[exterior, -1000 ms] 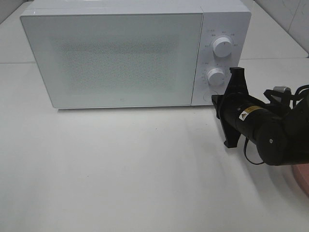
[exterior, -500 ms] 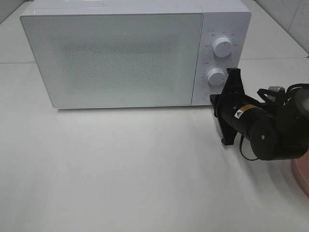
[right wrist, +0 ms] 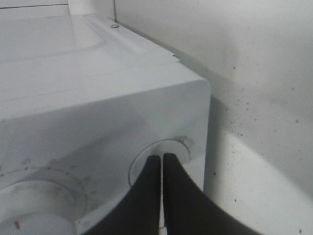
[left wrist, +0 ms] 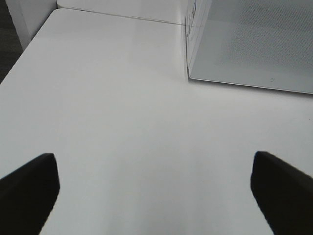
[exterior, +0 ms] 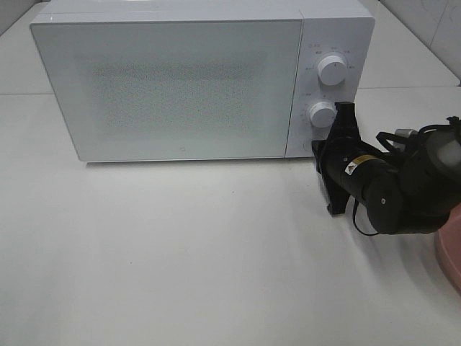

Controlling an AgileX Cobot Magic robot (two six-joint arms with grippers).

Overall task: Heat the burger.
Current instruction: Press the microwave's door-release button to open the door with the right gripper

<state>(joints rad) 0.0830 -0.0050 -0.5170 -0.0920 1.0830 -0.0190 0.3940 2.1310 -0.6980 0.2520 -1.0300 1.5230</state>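
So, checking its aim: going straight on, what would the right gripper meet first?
The round button on the microwave; the shut right gripper looks at or nearly on it.

The burger cannot be seen in any of the three views.

Closed claw [right wrist: 161,158] at round button [right wrist: 183,151] on microwave [right wrist: 98,107].

Right claw [right wrist: 160,157] is up at the microwave [exterior: 180,86] control panel, tips at the round button [right wrist: 178,149] low on the panel. Just above the claw sits the lower knob [exterior: 322,114], and above that the upper knob [exterior: 331,69]. The door stretches off to the claw's left. Behind the claw, past its arm, a plate [exterior: 450,252] lies on the surface [exterior: 180,252]. Left claw [left wrist: 154,166] hangs over the surface, with the microwave's corner ahead of it.
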